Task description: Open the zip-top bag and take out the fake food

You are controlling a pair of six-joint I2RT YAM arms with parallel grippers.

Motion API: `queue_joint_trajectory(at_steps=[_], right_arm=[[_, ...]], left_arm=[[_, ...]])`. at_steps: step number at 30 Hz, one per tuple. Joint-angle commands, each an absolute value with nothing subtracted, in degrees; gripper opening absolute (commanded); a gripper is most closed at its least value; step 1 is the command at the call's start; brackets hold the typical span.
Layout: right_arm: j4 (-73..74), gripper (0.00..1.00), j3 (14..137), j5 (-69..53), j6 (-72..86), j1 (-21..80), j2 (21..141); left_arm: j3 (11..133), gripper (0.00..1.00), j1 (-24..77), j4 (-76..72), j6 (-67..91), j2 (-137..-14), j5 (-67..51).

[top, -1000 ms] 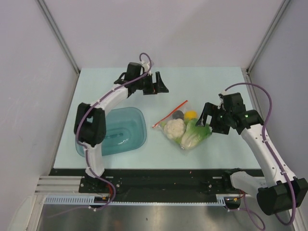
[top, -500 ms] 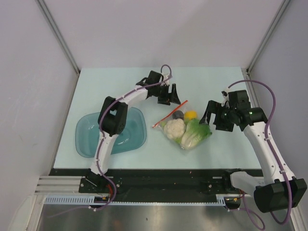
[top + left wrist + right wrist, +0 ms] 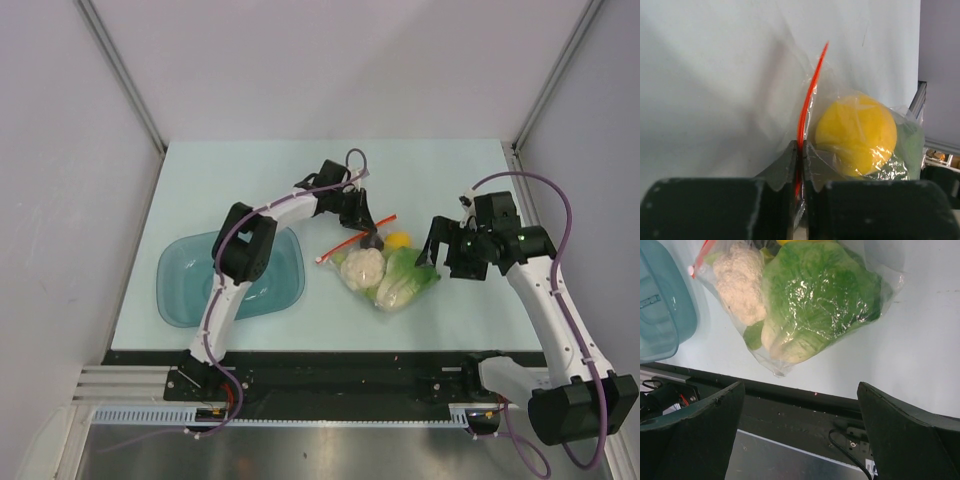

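Observation:
The zip-top bag (image 3: 385, 268) lies right of the table's middle, clear and crinkly, with its red zip strip (image 3: 812, 87) along the far-left edge. Inside it is the fake food: a white cauliflower (image 3: 362, 265), green lettuce (image 3: 405, 278), a yellow fruit (image 3: 855, 132) and a dark piece (image 3: 374, 240) half hidden by my left gripper. My left gripper (image 3: 801, 150) is shut on the zip strip near its far end. My right gripper (image 3: 432, 245) stands open just right of the bag, above the lettuce (image 3: 815, 295), holding nothing.
A teal tray (image 3: 165, 290) sits at the left, and my left arm reaches across its far right corner. A black rail (image 3: 350, 365) runs along the near table edge, close to the bag's bottom corner (image 3: 777, 371). Grey walls enclose the table.
My left arm swung right and toward the bag from the far middle of the table, and its jaws went from open to shut on the zip strip. The right gripper barely moved.

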State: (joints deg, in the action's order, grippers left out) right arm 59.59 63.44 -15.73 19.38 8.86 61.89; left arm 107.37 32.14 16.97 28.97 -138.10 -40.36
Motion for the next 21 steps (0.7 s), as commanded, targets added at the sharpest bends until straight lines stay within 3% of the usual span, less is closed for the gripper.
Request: queue_joint_trajectory(at_steps=[1, 9, 12, 21], right_arm=[[60.7, 1.0, 62.8, -15.8, 19.0, 9.5, 59.4], [57.1, 1.0, 63.7, -16.2, 21.1, 9.0, 60.7], [56.8, 1.0, 65.6, -11.1, 27.4, 8.1, 64.0], [59.5, 1.0, 80.3, -7.1, 37.3, 4.9, 74.4]], left_arm=[[106.5, 0.02, 32.5, 14.2, 31.9, -131.4, -42.2], [107.6, 0.0, 35.3, 17.8, 30.1, -123.0, -40.2], [107.4, 0.0, 36.8, 18.8, 30.5, -120.0, -39.0], [106.9, 0.0, 41.3, 19.9, 31.7, -113.1, -33.8]])
